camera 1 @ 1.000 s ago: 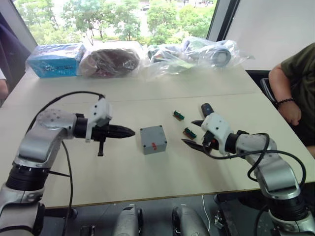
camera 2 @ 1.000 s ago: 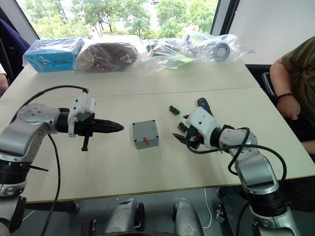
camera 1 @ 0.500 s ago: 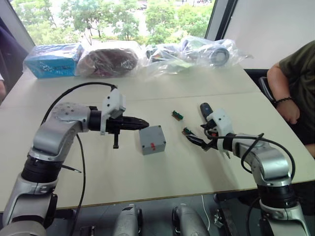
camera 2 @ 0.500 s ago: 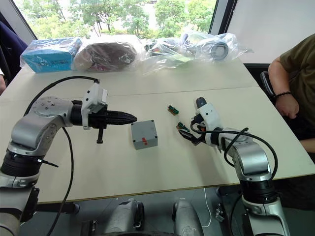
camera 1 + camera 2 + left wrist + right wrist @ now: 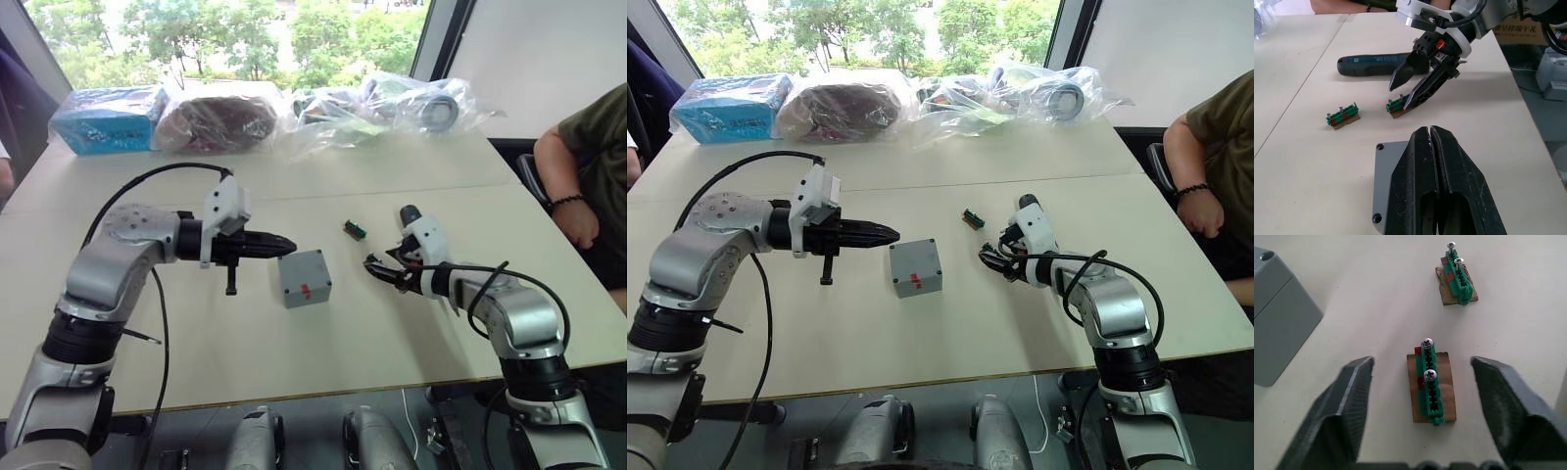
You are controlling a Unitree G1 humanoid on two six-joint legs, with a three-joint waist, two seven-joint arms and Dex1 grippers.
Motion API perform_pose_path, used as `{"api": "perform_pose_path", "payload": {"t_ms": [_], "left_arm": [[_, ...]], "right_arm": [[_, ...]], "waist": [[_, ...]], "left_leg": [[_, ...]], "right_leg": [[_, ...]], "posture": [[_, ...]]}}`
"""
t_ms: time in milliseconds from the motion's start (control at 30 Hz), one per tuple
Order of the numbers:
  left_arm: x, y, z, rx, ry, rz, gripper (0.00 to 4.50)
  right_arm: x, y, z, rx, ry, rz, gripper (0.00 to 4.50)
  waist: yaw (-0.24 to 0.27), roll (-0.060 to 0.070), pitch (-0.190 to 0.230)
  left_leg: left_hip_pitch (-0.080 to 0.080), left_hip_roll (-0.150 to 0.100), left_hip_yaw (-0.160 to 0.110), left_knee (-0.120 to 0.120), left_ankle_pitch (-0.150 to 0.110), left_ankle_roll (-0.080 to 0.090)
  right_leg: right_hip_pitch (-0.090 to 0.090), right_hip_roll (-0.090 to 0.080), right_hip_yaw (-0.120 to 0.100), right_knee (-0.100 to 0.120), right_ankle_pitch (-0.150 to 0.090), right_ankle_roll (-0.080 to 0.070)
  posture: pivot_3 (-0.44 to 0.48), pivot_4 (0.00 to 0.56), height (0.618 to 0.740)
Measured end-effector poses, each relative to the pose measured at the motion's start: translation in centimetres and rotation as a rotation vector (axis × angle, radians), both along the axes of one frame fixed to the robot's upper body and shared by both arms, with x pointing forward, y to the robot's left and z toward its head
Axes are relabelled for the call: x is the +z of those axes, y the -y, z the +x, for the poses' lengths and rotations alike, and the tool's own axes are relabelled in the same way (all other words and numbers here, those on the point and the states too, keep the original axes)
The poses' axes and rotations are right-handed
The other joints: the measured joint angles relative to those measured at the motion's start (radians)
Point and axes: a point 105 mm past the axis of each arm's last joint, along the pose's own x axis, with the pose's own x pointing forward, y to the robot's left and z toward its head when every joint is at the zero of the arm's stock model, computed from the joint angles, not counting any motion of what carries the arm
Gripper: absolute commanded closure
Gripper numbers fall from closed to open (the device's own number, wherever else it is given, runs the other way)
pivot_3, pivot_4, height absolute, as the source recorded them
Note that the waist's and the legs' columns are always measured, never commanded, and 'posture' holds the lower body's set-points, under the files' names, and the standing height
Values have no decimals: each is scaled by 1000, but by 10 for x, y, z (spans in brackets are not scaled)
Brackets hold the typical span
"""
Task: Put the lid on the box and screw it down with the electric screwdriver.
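On the table the lid point(image 5: 304, 277) sits on the box — right gripper point(image 5: 1425, 377) gapes empty around a green screw holder point(image 5: 1429, 384), left gripper point(image 5: 1431, 142) pinched shut, empty — screws look next.

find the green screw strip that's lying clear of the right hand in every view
Left eye view: the free green strip lies beyond the grey box, toward the bags.
Right eye view: same spot, farther off than the right hand.
Left wrist view: past the box, beside the second strip at the right hand's tips.
Right wrist view: beyond the second strip.
Shared landmark: the grey box.
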Motion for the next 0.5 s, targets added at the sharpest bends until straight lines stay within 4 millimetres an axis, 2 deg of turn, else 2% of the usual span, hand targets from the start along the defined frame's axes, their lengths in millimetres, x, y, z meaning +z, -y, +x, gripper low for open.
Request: {"api": "perform_pose_path", "payload": {"t_ms": [100,167,500], "left_arm": [[0,0,0,0,0,1,4500],[0,0,0,0,2,4,4500],[-5,-1,-2,-5,-8,42,4500]], "right_arm": [[-1,0,0,-2,-4,2,3835],[-2,1,0,-3,-7,3,4439],[-2,1,1,-8,-4,-7,4439]], "waist": [[0,0,0],[0,0,0],[0,0,0]], "left_leg": [[0,0,0,0,0,0],[0,0,0,0,0,0],[0,0,0,0,0,0]], "right_leg": [[0,0,0,0,0,1],[0,0,0,0,0,1],[0,0,0,0,0,0]], "posture": [[0,150,740],[0,150,740],[0,150,740]]}}
